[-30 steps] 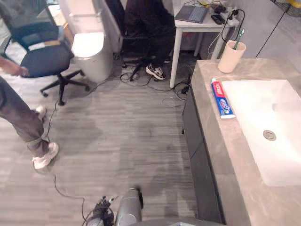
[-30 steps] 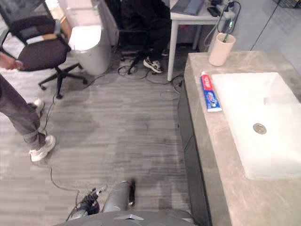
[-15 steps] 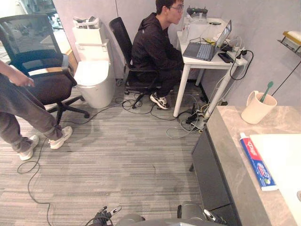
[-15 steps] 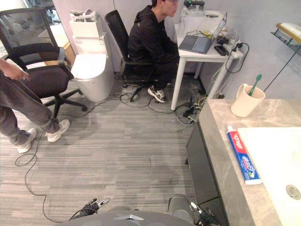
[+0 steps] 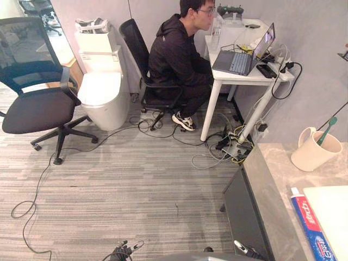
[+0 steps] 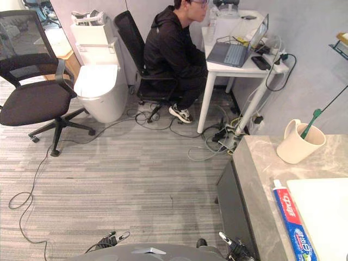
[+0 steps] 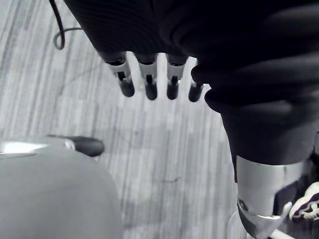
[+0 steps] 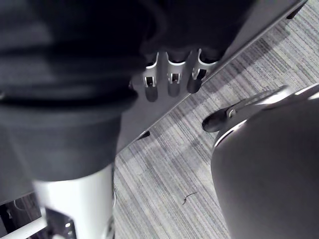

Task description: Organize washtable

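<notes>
Left eye view, largest first: grey plank floor (image 5: 136, 179) across most of the room. Along the room's right side, grey marbled bench (image 5: 272, 182) on a dark cabinet (image 5: 242, 217), with a white sink basin (image 5: 333, 215) sunk into its top toward the right edge. Past the floor, by the far wall: person (image 5: 176, 54) in dark clothes seated on a black chair, an empty black office chair (image 5: 38, 106) well apart at the left, and a white toilet (image 5: 100, 89) between the two.

On the bench, near its far edge and beyond the basin: stands upright, a beige cup (image 5: 312, 154), with a green toothbrush (image 5: 326, 129) leaning inside it, head up and tilted to the right. Lies flat on the strip between the basin's rim and the bench edge facing the open floor: a red-and-blue toothpaste tube (image 5: 311, 225), parallel to that edge and just beside the rim. White cap end toward the cup, with bare marble between cap and cup.

Left wrist view: left hand (image 7: 149, 82) hanging over the floor, fingers straight and side by side, nothing in them.

Right wrist view: right hand (image 8: 172, 79) hanging beside the cabinet's dark front, fingers straight and relaxed, likewise holding nothing.
</notes>
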{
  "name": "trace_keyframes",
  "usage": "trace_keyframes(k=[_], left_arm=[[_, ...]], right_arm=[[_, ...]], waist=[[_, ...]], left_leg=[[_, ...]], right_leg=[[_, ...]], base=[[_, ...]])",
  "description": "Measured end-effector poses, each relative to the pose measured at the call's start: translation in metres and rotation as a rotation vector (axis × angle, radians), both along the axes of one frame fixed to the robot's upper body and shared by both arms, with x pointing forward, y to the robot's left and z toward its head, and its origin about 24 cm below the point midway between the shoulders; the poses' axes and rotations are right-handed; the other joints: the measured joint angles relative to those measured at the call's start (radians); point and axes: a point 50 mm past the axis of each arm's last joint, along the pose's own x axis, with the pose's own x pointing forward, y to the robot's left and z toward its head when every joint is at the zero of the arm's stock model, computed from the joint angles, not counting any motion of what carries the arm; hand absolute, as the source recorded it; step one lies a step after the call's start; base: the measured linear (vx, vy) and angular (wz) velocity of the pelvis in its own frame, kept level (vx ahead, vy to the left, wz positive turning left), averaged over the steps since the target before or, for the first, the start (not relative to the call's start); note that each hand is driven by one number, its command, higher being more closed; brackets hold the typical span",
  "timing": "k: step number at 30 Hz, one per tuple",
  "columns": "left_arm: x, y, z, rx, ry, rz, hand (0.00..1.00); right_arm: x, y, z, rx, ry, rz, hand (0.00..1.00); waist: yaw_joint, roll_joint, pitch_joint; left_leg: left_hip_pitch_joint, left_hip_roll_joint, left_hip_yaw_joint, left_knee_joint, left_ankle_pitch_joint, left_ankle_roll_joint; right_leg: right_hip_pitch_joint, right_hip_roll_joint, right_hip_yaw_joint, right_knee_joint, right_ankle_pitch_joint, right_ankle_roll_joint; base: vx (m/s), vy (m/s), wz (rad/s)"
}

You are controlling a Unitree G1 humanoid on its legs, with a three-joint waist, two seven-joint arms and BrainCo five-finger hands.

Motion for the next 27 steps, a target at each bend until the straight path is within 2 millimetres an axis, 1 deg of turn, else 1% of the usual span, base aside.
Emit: trace_keyframes(k=[3, 5, 6, 7, 9, 10, 11, 12, 13, 14, 15, 16, 17, 18, 19, 20, 21, 22, 23, 24, 25, 26, 27], left_arm=[[0.0, 0.0, 0.0, -0.001, 0.005, 0.002, 0.0], [0.0, 0.001, 0.0, 0.001, 0.007, 0.004, 0.0], [0.001, 0.002, 0.0, 0.002, 0.005, 0.013, 0.0], [0.001, 0.003, 0.0, 0.004, 0.01, 0.031, 0.0], [-0.006, 0.006, -0.001, 0.003, 0.031, 0.066, 0.0], [-0.011, 0.006, -0.002, 0.002, 0.045, 0.089, 0.0], [-0.022, 0.009, -0.002, 0.004, 0.059, 0.17, 0.0], [-0.018, 0.009, -0.002, -0.002, 0.038, 0.215, 0.0], [-0.016, 0.006, -0.001, -0.007, 0.023, 0.242, 0.0], [-0.019, 0.002, -0.002, -0.02, 0.018, 0.277, 0.0], [-0.027, 0.001, -0.003, -0.023, 0.038, 0.303, 0.0], [-0.028, 0.0, -0.003, -0.025, 0.04, 0.319, 0.0], [-0.024, 0.001, -0.003, -0.025, 0.03, 0.33, 0.0], [-0.023, 0.003, -0.002, -0.024, 0.021, 0.341, 0.0], [-0.023, 0.004, -0.002, -0.021, 0.021, 0.342, 0.0], [-0.024, 0.004, -0.002, -0.017, 0.025, 0.342, 0.0], [-0.023, 0.003, -0.002, -0.016, 0.026, 0.341, 0.0], [-0.023, 0.002, -0.002, -0.016, 0.026, 0.341, 0.0], [-0.026, 0.006, -0.002, 0.0, 0.036, 0.334, 0.0], [-0.022, 0.014, 0.0, 0.028, 0.026, 0.312, 0.0], [-0.019, 0.016, 0.001, 0.036, 0.017, 0.304, 0.0], [-0.014, 0.017, 0.002, 0.042, -0.005, 0.279, 0.0], [-0.013, 0.016, 0.002, 0.041, -0.007, 0.269, 0.0]], right_arm=[[0.0, 0.0, 0.0, -0.001, 0.004, -0.003, 0.0], [0.0, -0.001, 0.0, -0.004, 0.007, -0.002, 0.0], [0.0, -0.001, 0.0, -0.007, 0.011, -0.003, 0.0], [-0.004, -0.001, -0.001, -0.007, 0.025, -0.015, 0.0], [-0.009, -0.001, -0.002, -0.011, 0.046, -0.009, 0.0], [-0.013, -0.001, -0.002, 0.011, 0.055, 0.015, 0.0], [-0.015, -0.002, -0.002, 0.059, 0.061, 0.064, 0.0], [-0.014, -0.002, -0.002, 0.069, 0.047, 0.044, 0.0], [-0.014, -0.005, -0.002, 0.061, 0.048, 0.038, 0.0], [-0.015, -0.01, -0.001, 0.036, 0.058, 0.043, 0.0], [-0.015, -0.013, -0.001, 0.011, 0.075, 0.054, 0.0], [-0.013, -0.013, 0.0, 0.002, 0.075, 0.048, 0.0], [-0.01, -0.011, -0.001, -0.018, 0.078, 0.018, 0.0], [-0.007, -0.008, -0.001, -0.029, 0.075, -0.01, 0.0], [-0.004, -0.007, -0.001, -0.037, 0.069, -0.015, 0.0], [0.0, -0.008, 0.0, -0.05, 0.06, -0.016, 0.0], [0.002, -0.01, 0.001, -0.065, 0.049, -0.015, 0.0], [0.003, -0.011, 0.001, -0.074, 0.042, -0.012, 0.0], [0.002, -0.006, 0.0, -0.064, 0.045, -0.012, 0.0], [-0.003, 0.001, -0.002, -0.039, 0.061, -0.012, 0.0], [-0.006, 0.004, -0.003, -0.033, 0.071, -0.015, 0.0], [-0.013, 0.004, -0.004, -0.03, 0.084, -0.024, 0.0], [-0.012, 0.003, -0.004, -0.031, 0.081, -0.029, 0.0]], waist=[[0.0, 0.003, 0.002], [-0.002, 0.003, 0.003], [-0.002, 0.001, 0.005], [-0.002, -0.003, 0.014], [-0.002, -0.006, 0.018], [-0.001, -0.007, 0.018], [-0.001, -0.003, 0.03], [-0.002, -0.001, 0.044], [0.001, 0.007, 0.052], [0.023, 0.018, 0.061], [0.034, 0.027, 0.065], [0.032, 0.028, 0.068], [0.032, 0.019, 0.09], [0.035, 0.009, 0.101], [0.037, 0.005, 0.105], [0.039, 0.004, 0.105], [0.041, 0.016, 0.107], [0.043, 0.021, 0.111], [0.051, 0.007, 0.106], [0.048, -0.028, 0.086], [0.044, -0.036, 0.082], [0.036, -0.039, 0.076], [0.034, -0.035, 0.072]], left_leg=[[-0.001, 0.001, 0.001, 0.001, 0.0, 0.0], [-0.013, 0.002, -0.003, 0.003, -0.004, -0.004], [-0.021, 0.003, -0.01, 0.004, -0.013, -0.008], [-0.025, 0.008, -0.012, 0.036, -0.05, -0.004], [-0.037, 0.018, -0.011, 0.119, -0.105, -0.019], [-0.042, 0.03, -0.005, 0.188, -0.146, -0.045], [-0.101, 0.054, 0.019, 0.416, -0.201, -0.07], [-0.206, 0.059, 0.043, 0.637, -0.173, -0.052], [-0.272, 0.062, 0.053, 0.768, -0.12, -0.03], [-0.355, 0.066, 0.052, 0.932, -0.004, -0.019], [-0.412, 0.066, 0.043, 1.002, -0.019, -0.007], [-0.436, 0.067, 0.036, 0.991, -0.046, -0.001], [-0.453, 0.067, 0.017, 0.925, -0.095, -0.005], [-0.469, 0.066, -0.021, 0.829, -0.124, -0.016], [-0.472, 0.065, -0.051, 0.766, -0.126, -0.016], [-0.468, 0.062, -0.148, 0.639, -0.119, -0.028], [-0.446, 0.059, -0.271, 0.538, -0.126, -0.039], [-0.433, 0.064, -0.306, 0.512, -0.12, -0.102], [-0.423, 0.033, -0.247, 0.56, -0.15, -0.111], [-0.427, 0.014, -0.18, 0.569, -0.176, -0.074], [-0.425, 0.007, -0.153, 0.572, -0.185, -0.06], [-0.416, -0.011, -0.114, 0.57, -0.2, -0.033], [-0.406, -0.016, -0.088, 0.565, -0.206, -0.022]], right_leg=[[-0.007, -0.002, 0.0, 0.014, -0.009, -0.002], [-0.045, -0.005, 0.0, 0.073, -0.047, -0.008], [-0.072, -0.007, -0.001, 0.125, -0.078, -0.011], [-0.099, -0.009, 0.0, 0.217, -0.131, -0.023], [-0.112, -0.001, 0.0, 0.319, -0.188, -0.038], [-0.113, 0.011, -0.001, 0.385, -0.238, -0.049], [-0.103, 0.022, 0.009, 0.423, -0.306, -0.066], [-0.101, 0.019, 0.011, 0.45, -0.328, -0.07], [-0.096, 0.023, 0.021, 0.455, -0.333, -0.072], [-0.083, 0.026, 0.062, 0.452, -0.336, -0.076], [-0.084, 0.027, 0.094, 0.446, -0.34, -0.08], [-0.081, 0.027, 0.105, 0.442, -0.342, -0.077], [-0.07, 0.028, 0.133, 0.44, -0.347, -0.07], [-0.066, 0.027, 0.169, 0.441, -0.356, -0.059], [-0.067, 0.027, 0.189, 0.443, -0.362, -0.049], [-0.08, 0.028, 0.234, 0.453, -0.378, -0.027], [-0.087, 0.038, 0.288, 0.463, -0.395, 0.002], [-0.084, 0.04, 0.32, 0.466, -0.404, 0.017], [-0.072, 0.017, 0.402, 0.457, -0.417, 0.034], [-0.068, -0.003, 0.479, 0.459, -0.423, 0.032], [-0.071, -0.002, 0.505, 0.474, -0.416, 0.035], [-0.077, -0.006, 0.52, 0.486, -0.374, 0.021], [-0.092, -0.021, 0.521, 0.482, -0.352, 0.016]], base=[[-0.03, -0.004, -0.02], [-0.04, -0.019, 0.02], [-0.01, -0.057, 0.12], [0.01, -0.08, 0.09], [0.07, -0.124, 0.04], [0.15, -0.164, 0.02], [0.13, -0.152, 0.09], [0.08, -0.122, 0.08], [0.04, -0.015, -0.27], [0.1, 0.069, -0.78], [0.15, 0.131, -0.84], [0.2, 0.135, -0.71], [0.21, 0.157, -0.59], [0.21, 0.179, -0.71], [0.19, 0.252, -0.98], [0.25, 0.361, -1.26], [0.28, 0.437, -1.37], [0.37, 0.5, -1.47], [0.34, 0.496, -1.3], [0.32, 0.46, -1.12], [0.3, 0.425, -0.87], [0.3, 0.342, -0.68], [0.4, 0.484, -1.22]])
